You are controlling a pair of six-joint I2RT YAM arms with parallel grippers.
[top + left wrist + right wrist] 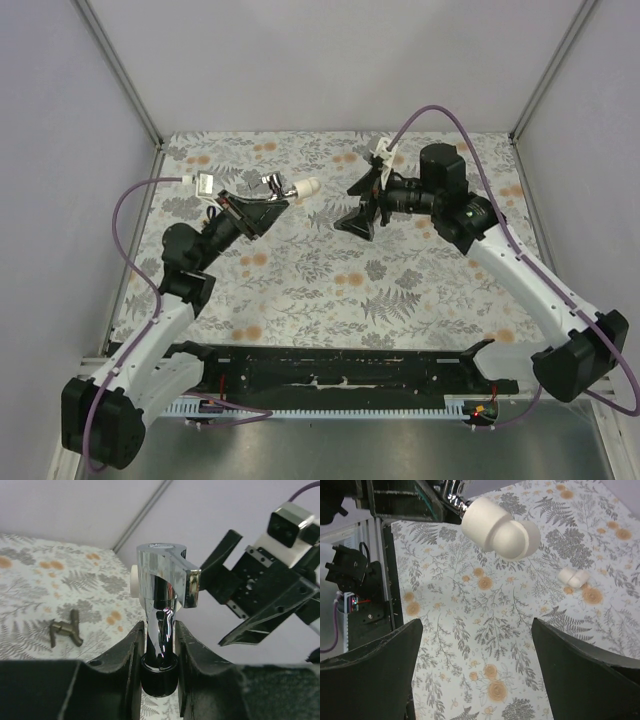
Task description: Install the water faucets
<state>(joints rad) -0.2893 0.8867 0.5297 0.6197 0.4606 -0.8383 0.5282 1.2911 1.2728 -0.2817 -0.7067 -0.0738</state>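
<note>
**Left pincer clamped on the tap, right pincer wide open**

The left pincer (160,630) is closed tight on the narrow stem of the tap (162,575), which is held up off the table (300,290). A black collar is seen low between the jaws.

The tap is judged to be stiff, solid and fairly heavy for its size. Its polished chrome is likely to be slippery, so the stem or the square-ended arm is the safer place to take hold of it.

Its long axis runs straight out from the left pincer, roughly left to right in the top view. The short arm is bent off to one side. A white cap (305,188) is carried on the far end and is pointed at the right pincer (360,218).

The right pincer is spread wide and nothing is held in it; the white cap is just in front of its jaws.
</note>
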